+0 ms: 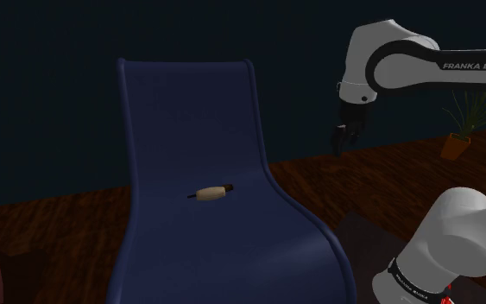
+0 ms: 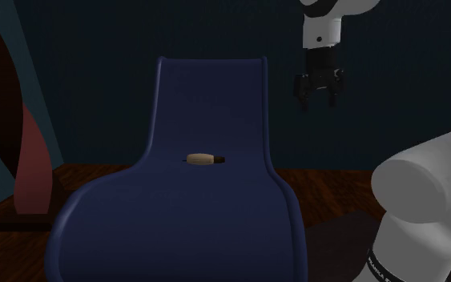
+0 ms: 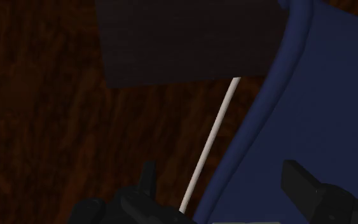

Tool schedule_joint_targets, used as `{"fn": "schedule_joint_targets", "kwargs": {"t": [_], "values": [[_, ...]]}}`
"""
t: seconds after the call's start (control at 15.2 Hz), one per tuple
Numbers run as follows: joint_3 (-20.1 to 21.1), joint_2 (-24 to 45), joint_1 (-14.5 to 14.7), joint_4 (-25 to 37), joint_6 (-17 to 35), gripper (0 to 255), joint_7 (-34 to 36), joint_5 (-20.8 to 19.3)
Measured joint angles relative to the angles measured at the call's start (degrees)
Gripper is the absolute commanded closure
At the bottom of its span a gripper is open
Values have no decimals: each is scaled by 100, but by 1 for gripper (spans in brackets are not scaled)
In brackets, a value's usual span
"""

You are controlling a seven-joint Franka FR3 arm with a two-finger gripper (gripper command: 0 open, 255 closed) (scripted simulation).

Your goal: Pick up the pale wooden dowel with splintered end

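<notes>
**Gripper high and wide of the dowel**

The black gripper (image 2: 318,99) hangs with fingers apart and nothing between them, outside the rim of the blue lounge chair (image 2: 207,88). The pale dowel (image 2: 203,159) lies on the chair's seat, well below the gripper and off toward the second exterior view's left. Its long axis runs across the chair (which end is splintered is hard to tell in this dim light). The call looks like in over the rim, then down, fingers straddling its short width.

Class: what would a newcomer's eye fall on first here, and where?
A big blue curved chair stands mid-picture in the shoulder view, a short pale dowel lying on it. The black tool hangs open by the chair's upper right edge in the second exterior view.
</notes>
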Motion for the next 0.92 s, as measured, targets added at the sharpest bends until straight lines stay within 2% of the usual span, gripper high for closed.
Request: {"fn": "schedule_joint_targets", "kwargs": {"t": [0.26,0.92], "values": [[-55,426,104,79,343,0,-224,5],[-202,2621,572,1065,1551,0,-1386,173]]}}
